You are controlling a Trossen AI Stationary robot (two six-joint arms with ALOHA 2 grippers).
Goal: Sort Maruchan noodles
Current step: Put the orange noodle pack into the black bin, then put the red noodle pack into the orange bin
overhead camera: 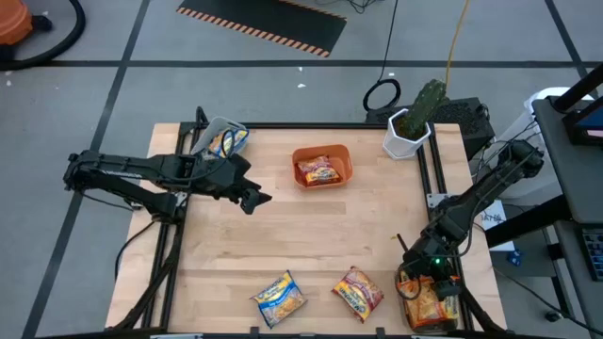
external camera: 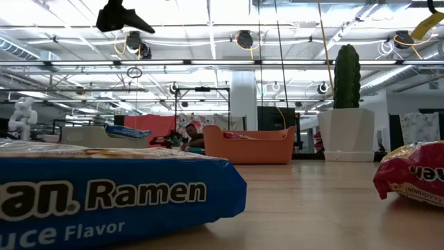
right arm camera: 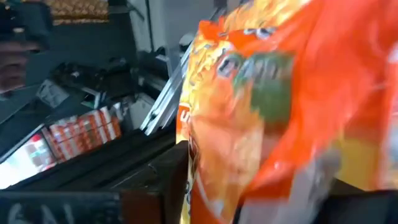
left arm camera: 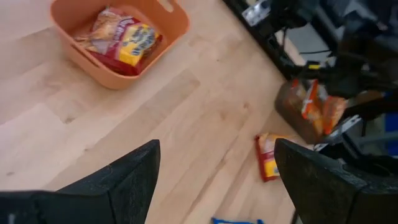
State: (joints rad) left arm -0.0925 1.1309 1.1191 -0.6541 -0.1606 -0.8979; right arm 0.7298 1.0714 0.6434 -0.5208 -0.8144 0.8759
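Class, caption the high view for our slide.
Right gripper lowers an orange noodle packet into a corner bin; open left gripper waits.

High view: straight down over the whole pale wooden surface. Low view: level at surface height, facing the orange plastic bin, shared with the left wrist view. Right wrist view: very close, probably against an orange crinkly packet.
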